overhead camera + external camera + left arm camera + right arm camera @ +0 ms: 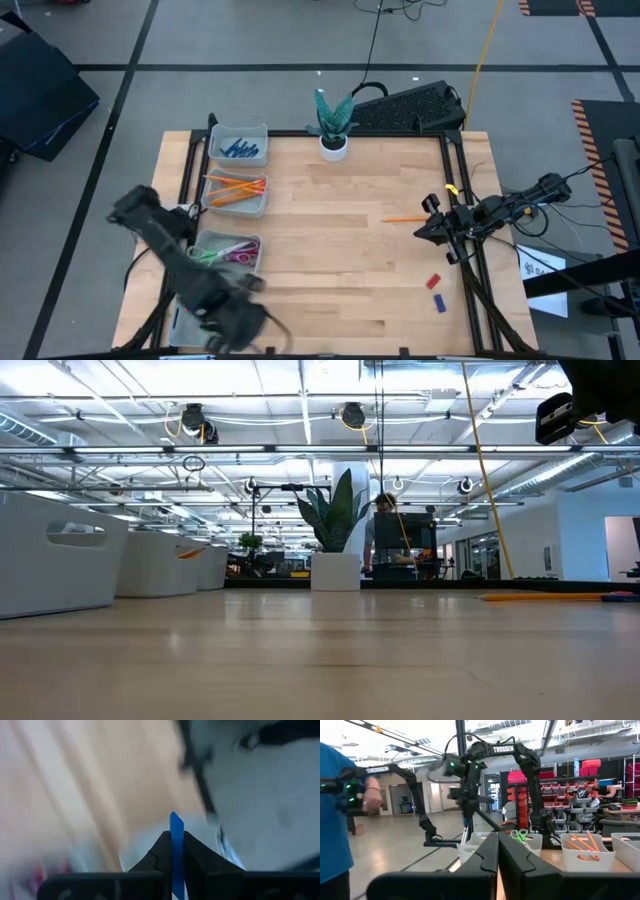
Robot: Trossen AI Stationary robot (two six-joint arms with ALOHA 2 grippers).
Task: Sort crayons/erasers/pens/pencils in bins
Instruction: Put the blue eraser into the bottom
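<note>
Altogether, four bins can be made out, lined along the table's (330, 250) left edge, though the fourth is mostly hidden under the blurred left arm. Counting outward from the left gripper (171, 851), the nearest visible bin (228, 252) holds scissors with green and pink handles, the next (236, 193) holds several orange pencils (236, 189) whose exact number cannot be told, and the farthest (239, 145) holds a few dark blue pens (240, 150). The left gripper is closed on a thin blue pen (176, 845), which is gripped upright between its fingers; the wrist view is blurred, so what lies beneath cannot be told for certain.

The right gripper (421, 228) is seen near the table's right edge, its fingers pressed together with nothing between them. One orange pencil (404, 218) lies on the wood just beside its tip. Two erasers rest nearer the front edge, below that gripper: one red (434, 282) and one blue (439, 302), close together. One potted plant (333, 122) stands at the far edge.
</note>
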